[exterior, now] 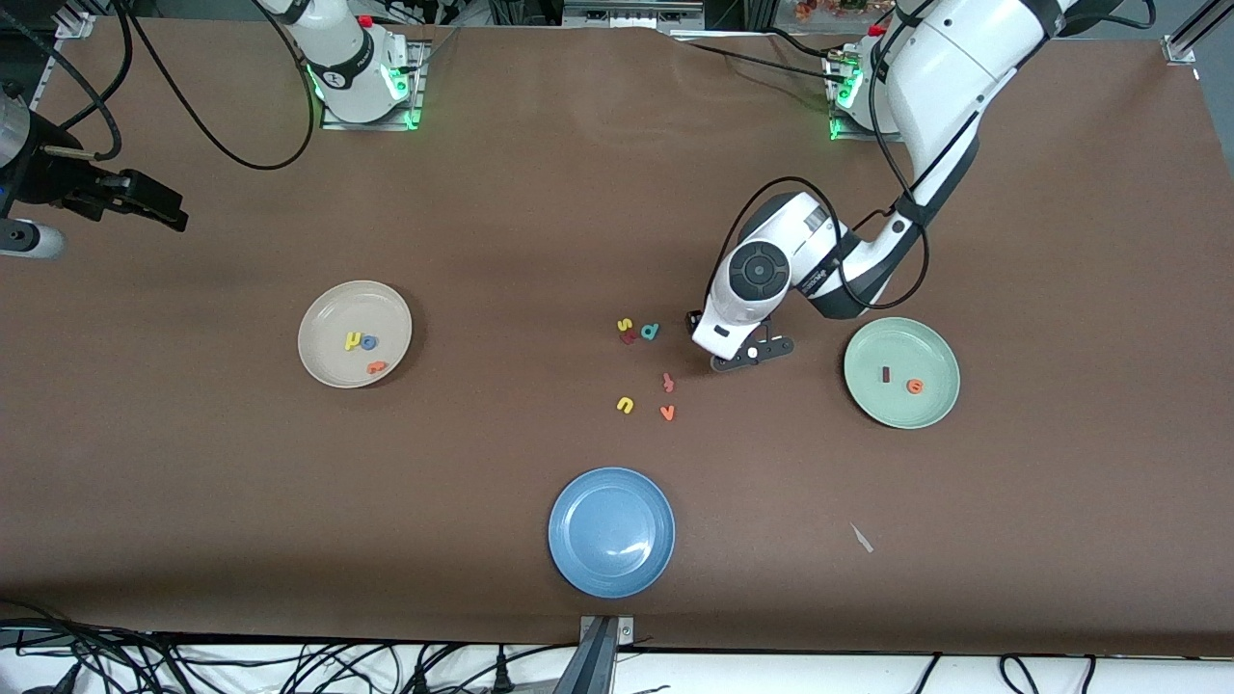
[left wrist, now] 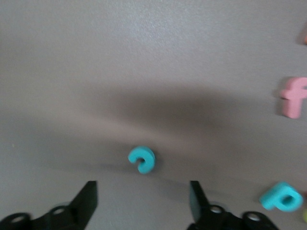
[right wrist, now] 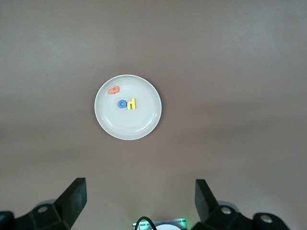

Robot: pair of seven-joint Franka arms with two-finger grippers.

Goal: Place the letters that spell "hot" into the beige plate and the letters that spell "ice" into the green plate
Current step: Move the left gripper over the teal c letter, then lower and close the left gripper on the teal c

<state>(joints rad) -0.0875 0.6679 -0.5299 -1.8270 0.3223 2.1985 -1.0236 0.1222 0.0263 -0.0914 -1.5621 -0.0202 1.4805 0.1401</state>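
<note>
The teal c point(left wrist: 142, 159) lies flat on the brown table, just past the fingertips of my left gripper point(left wrist: 142, 201), which is open with nothing between its jaws. In the front view that gripper point(exterior: 752, 355) hangs low between the loose letters and the green plate point(exterior: 872, 405) and hides the c. The green plate holds the dark red i point(exterior: 885, 374) and the orange e point(exterior: 915, 387). The beige plate point(exterior: 328, 308) holds the yellow h point(exterior: 353, 340), blue o point(exterior: 369, 341) and orange t point(exterior: 376, 366). My right gripper point(right wrist: 139, 203) waits open, high over the table, looking down on the beige plate point(right wrist: 144, 127).
Loose letters lie beside the left hand, toward the right arm's end: a teal d point(exterior: 650, 332), yellow s point(exterior: 624, 325), pink f point(exterior: 667, 383), yellow u point(exterior: 625, 405) and orange v point(exterior: 667, 413). A blue plate point(exterior: 611, 531) sits nearer the front camera.
</note>
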